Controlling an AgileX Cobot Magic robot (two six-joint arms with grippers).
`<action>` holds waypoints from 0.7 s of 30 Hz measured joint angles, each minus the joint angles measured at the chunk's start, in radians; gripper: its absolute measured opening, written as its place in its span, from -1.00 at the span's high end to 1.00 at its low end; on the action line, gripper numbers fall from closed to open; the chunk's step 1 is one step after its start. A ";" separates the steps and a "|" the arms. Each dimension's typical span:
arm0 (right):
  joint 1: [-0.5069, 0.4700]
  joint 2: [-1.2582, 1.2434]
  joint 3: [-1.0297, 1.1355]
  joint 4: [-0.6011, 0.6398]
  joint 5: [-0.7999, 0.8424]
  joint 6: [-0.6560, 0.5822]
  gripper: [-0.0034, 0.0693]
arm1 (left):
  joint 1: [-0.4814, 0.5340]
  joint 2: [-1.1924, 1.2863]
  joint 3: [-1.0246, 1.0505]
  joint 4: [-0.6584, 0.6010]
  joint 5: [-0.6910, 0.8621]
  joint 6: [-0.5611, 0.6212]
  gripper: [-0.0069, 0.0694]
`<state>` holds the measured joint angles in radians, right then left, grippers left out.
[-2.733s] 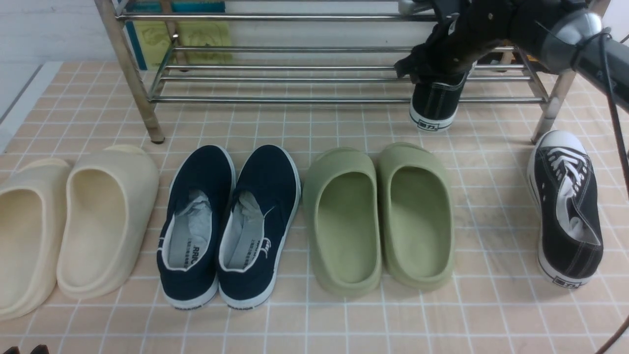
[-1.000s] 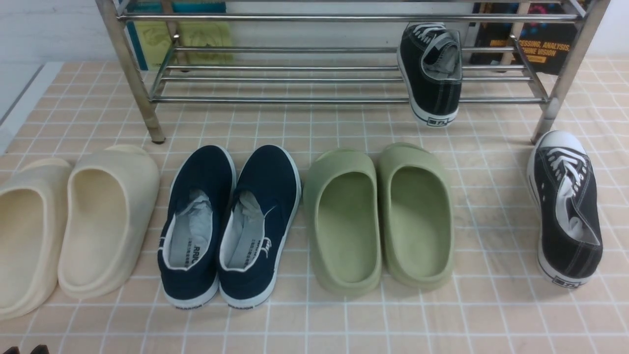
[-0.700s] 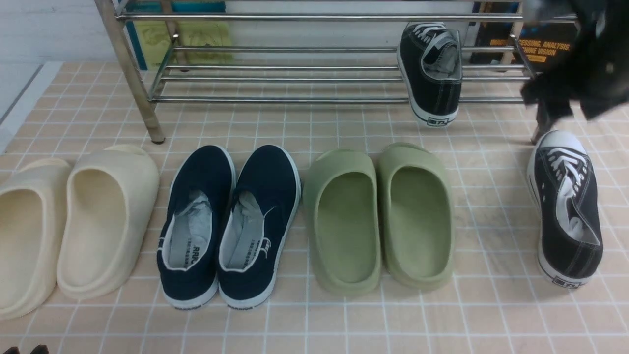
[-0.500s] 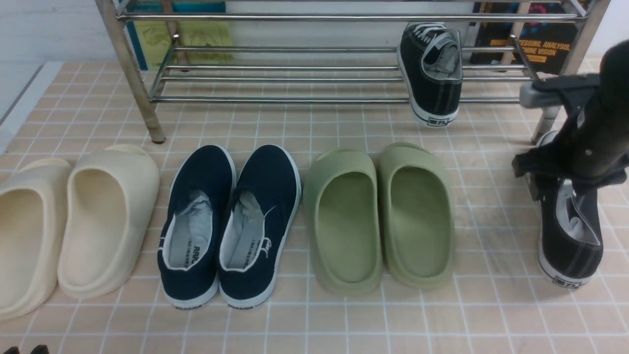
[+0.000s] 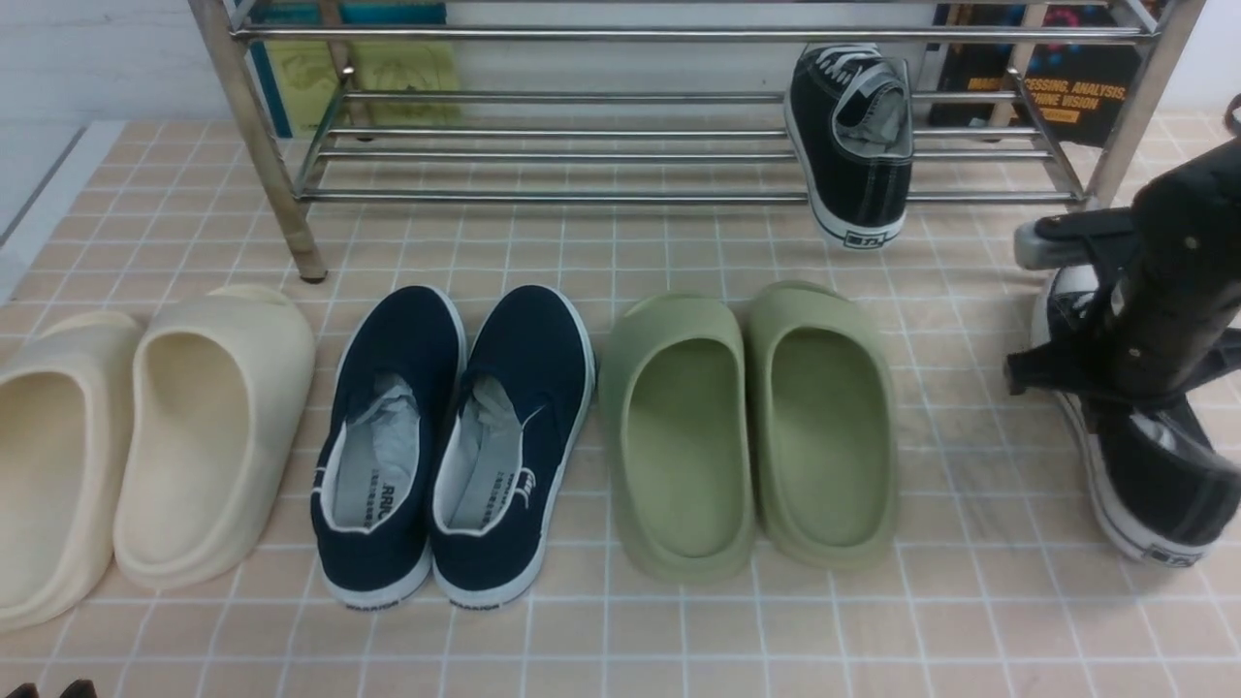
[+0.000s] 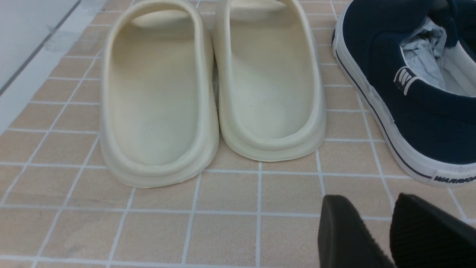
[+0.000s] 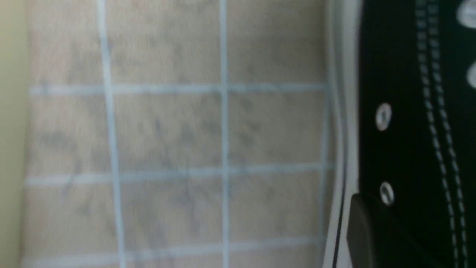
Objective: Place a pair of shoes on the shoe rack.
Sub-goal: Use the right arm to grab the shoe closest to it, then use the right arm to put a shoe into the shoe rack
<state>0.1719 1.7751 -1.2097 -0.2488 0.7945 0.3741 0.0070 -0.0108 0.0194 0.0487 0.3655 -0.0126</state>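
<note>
Black on black, the right gripper is down on the laced middle of a black canvas lace-up sneaker with white laces and sole. Its fingertips are hidden there, so I cannot tell whether it has clamped the upper or merely straddles it. The right wrist view shows one dark finger against the eyelet side of the canvas. The sneaker sits skewed on the peach tiled surface, heel nearer the robot than the gripper. Just beyond the gripper stands a leg of the shiny steel shoe rack. Further to its left the matching sneaker rests on the lower shelf, heel jutting past the front bar. Green foam clogs lie to the gripper's left. The left gripper hangs well away, fingers apart and empty.

Likely risks: a pinch on soft canvas lets the heel sag and slip out, a low carry clips the rack leg or front bar, or a careless set-down nudges the overhanging sneaker off.
</note>
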 joint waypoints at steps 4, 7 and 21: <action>0.023 -0.163 0.000 0.016 0.018 -0.042 0.80 | 0.000 0.000 0.000 0.000 0.000 0.000 0.19; 0.029 -0.238 -0.014 0.027 0.025 -0.057 0.80 | 0.000 0.000 0.000 0.000 0.000 0.000 0.19; 0.023 0.052 -0.317 0.046 -0.092 -0.093 0.80 | 0.000 0.000 0.000 0.000 0.000 0.000 0.19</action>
<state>0.1951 1.8272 -1.5263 -0.2032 0.7029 0.2816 0.0070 -0.0108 0.0194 0.0487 0.3655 -0.0126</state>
